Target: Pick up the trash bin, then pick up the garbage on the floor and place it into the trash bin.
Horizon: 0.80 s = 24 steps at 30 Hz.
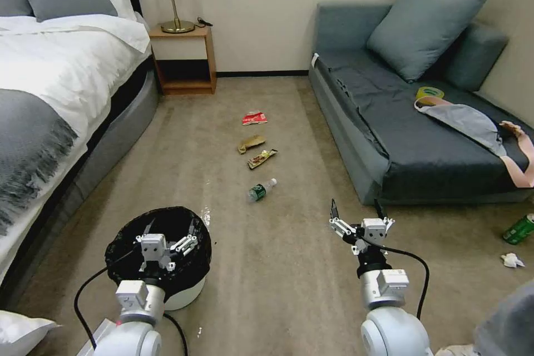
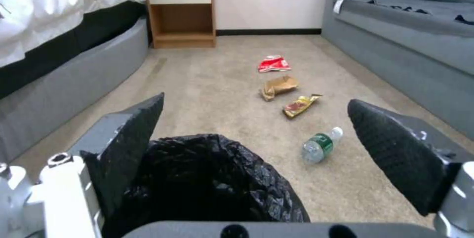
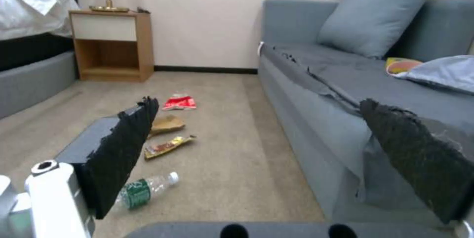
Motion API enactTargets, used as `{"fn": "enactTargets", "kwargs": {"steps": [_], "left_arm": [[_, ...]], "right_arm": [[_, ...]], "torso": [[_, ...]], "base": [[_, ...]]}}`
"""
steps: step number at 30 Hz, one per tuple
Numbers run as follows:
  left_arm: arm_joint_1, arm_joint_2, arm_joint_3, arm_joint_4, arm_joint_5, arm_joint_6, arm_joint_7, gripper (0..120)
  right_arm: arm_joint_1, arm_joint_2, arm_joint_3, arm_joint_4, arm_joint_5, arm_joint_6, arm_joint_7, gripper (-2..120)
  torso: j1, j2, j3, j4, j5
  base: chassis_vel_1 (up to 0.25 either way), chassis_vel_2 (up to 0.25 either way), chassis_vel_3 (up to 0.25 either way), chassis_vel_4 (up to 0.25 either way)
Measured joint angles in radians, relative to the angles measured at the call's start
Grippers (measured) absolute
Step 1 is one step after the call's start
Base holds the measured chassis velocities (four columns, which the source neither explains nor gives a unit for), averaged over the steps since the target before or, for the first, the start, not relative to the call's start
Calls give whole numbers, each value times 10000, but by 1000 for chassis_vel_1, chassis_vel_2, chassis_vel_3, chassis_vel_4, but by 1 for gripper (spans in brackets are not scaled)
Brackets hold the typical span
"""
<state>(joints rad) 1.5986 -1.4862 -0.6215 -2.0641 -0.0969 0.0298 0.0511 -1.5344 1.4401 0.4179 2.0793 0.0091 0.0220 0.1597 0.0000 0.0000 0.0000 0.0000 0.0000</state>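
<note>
Left tool (image 1: 169, 228) hovers spread above the trash bin (image 1: 186, 296); right tool (image 1: 356, 210) waits spread wide.

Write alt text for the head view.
Open left gripper hovers over the black-lined trash bin on the carpet; open right gripper hangs nearby. Ahead lie a bottle and three wrappers, between bed and sofa.

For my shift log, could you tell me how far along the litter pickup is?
Nothing is done yet. The left tool hangs open over the trash bin, which stands on the carpet. The right tool is open and empty. The red packet, brown wrapper, gold wrapper and bottle lie on the floor.
</note>
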Motion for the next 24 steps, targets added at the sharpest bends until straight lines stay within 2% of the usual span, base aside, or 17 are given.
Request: {"fn": "enactTargets", "kwargs": {"steps": [24], "left_arm": [[-271,-76,398,364,546,-170,-288,100]], "right_arm": [[-90,341,737,-449,-52,-122,-886,100]], "torso": [[0,0,0,0,0]], "base": [[0,0,0,0]]}}
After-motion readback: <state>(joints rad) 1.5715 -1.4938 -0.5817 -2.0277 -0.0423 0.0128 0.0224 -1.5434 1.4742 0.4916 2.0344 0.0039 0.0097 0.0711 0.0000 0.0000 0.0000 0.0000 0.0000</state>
